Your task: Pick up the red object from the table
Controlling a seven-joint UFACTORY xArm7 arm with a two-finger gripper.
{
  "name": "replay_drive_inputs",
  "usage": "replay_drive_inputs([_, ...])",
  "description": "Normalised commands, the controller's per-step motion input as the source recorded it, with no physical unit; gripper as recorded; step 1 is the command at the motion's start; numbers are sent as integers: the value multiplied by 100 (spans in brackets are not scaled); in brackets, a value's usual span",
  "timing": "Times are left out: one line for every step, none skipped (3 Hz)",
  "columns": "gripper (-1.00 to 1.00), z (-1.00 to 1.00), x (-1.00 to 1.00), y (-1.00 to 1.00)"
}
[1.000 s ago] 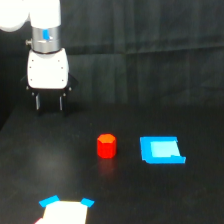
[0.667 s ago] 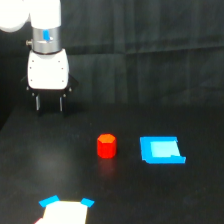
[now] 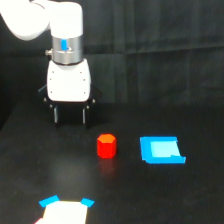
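The red object [image 3: 106,145] is a small red-orange chunky block standing on the black table [image 3: 150,195], near the middle of the exterior view. My gripper [image 3: 69,115] hangs from the white arm above and to the exterior view's left of the block, apart from it. Its two dark fingers point down with a gap between them, and nothing is held.
A flat blue piece [image 3: 161,150] lies on the table to the exterior view's right of the red block. A white sheet with blue corners [image 3: 64,210] lies at the bottom edge. A dark curtain forms the backdrop.
My gripper has moved toward the exterior view's right, closer to the red block. The block and the blue piece have not moved.
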Motion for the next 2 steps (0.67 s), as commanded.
replay_drive_inputs([-18,7,98,-100])
replay_drive_inputs([3,-4,88,-71])
